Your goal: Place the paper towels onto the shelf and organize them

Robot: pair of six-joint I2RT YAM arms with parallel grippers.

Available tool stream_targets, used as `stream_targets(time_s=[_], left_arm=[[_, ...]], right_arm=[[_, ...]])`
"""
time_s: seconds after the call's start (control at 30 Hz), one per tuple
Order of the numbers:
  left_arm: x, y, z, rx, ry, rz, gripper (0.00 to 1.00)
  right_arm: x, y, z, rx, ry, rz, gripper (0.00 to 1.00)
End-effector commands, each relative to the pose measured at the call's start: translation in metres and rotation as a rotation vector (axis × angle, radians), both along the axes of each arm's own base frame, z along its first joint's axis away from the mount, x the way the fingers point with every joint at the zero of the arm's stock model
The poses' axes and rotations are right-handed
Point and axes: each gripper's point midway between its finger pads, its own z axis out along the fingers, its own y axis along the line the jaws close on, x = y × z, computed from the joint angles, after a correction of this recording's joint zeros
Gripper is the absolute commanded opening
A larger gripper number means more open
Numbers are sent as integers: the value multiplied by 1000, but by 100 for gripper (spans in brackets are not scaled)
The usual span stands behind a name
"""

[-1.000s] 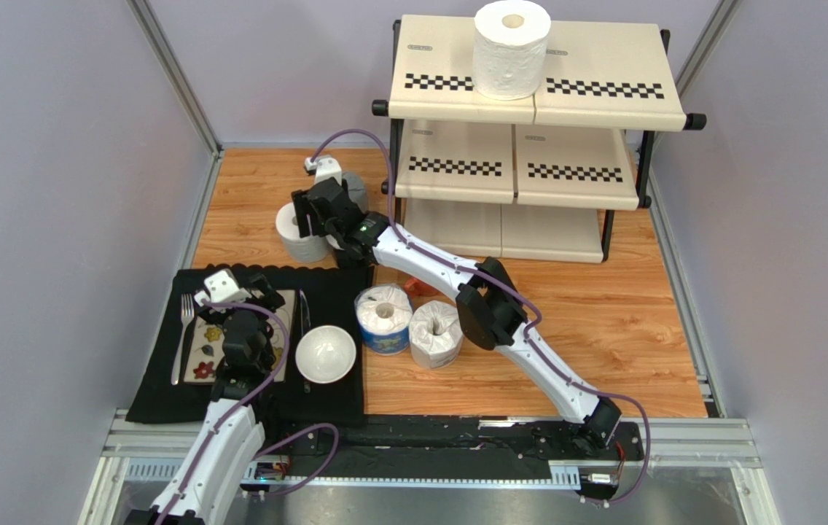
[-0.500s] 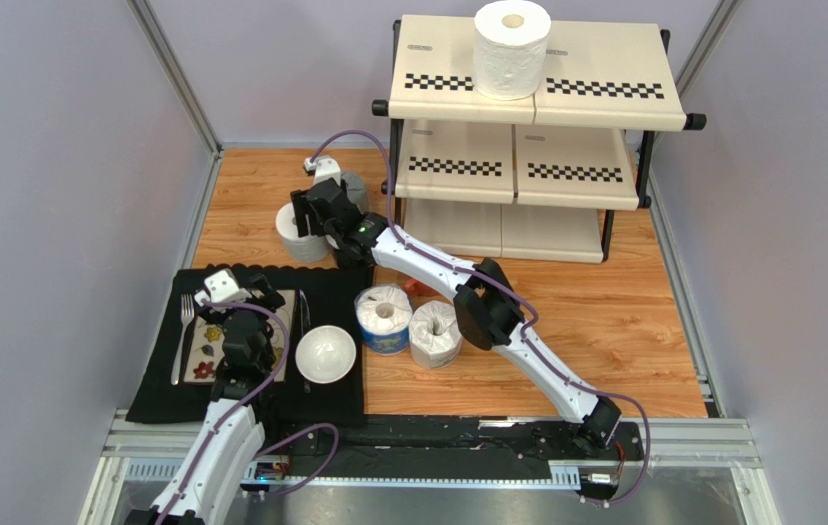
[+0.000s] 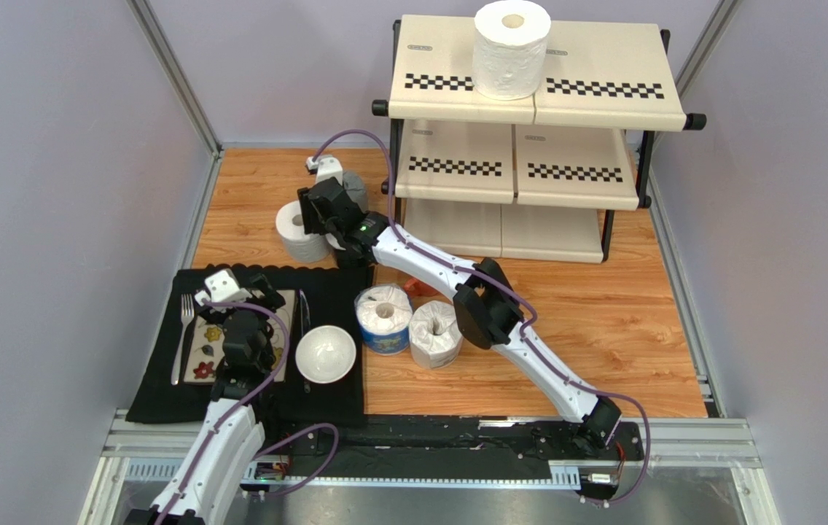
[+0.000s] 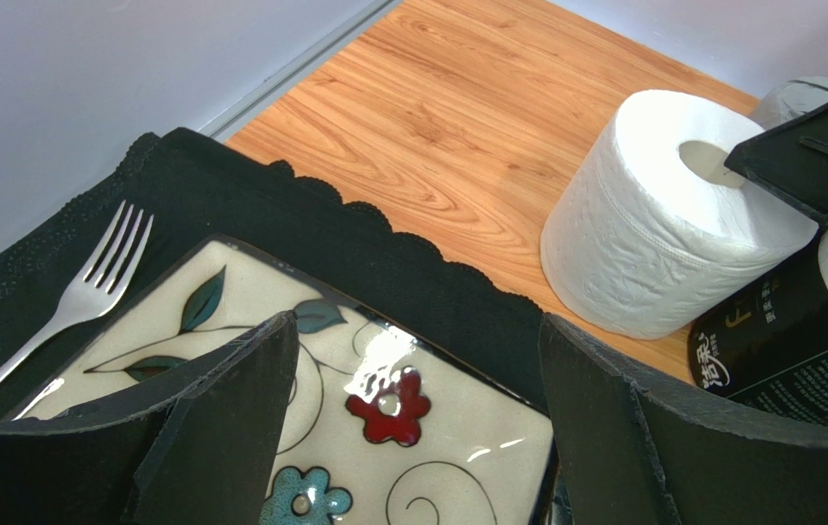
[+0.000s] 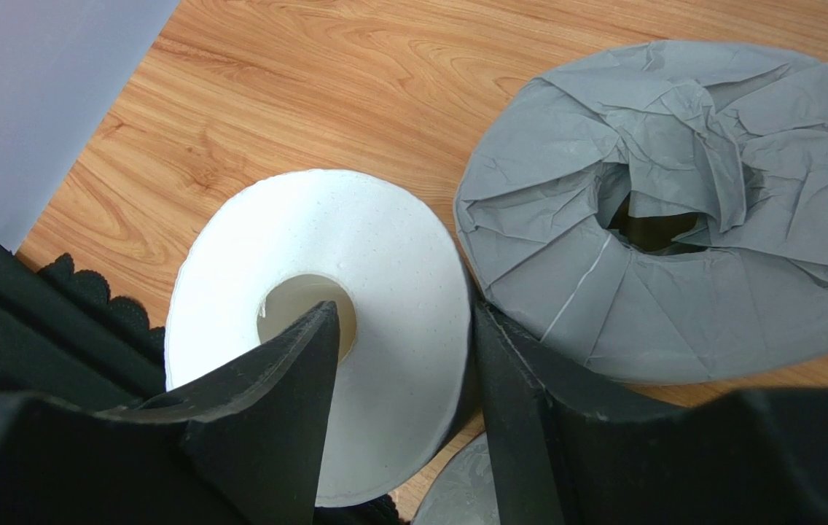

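Shelf (image 3: 605,104) stands at far right of table w/ one white roll (image 3: 512,49) upright on its top tier. Your right gripper (image 5: 407,328) is clamped on the wall of a second white roll (image 5: 386,252) at far left: one finger in the core, the other outside, next to grey roll (image 5: 659,219). Your left gripper (image 4: 418,361) hangs open & empty over floral plate (image 4: 462,438).

Overhead and wrist views share white roll (image 3: 296,232).
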Motion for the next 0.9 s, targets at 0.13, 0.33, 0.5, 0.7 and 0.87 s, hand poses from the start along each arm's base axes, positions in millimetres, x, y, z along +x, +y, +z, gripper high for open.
stream_targets(time_s=[0.13, 0.33, 0.5, 0.7, 0.87], left_arm=[[-42, 5, -112, 10, 232, 8, 88], [-41, 5, -111, 10, 229, 6, 88], [-41, 5, -112, 10, 232, 6, 88], [-42, 5, -113, 11, 234, 6, 88], [-42, 5, -113, 12, 235, 6, 89]], right_arm=[[1, -1, -21, -46, 14, 12, 53], [1, -3, -20, -84, -17, 12, 66], [1, -4, -25, -101, -21, 6, 63], [3, -6, -33, -129, -26, 3, 59], [0, -4, -34, -155, -41, 27, 56]])
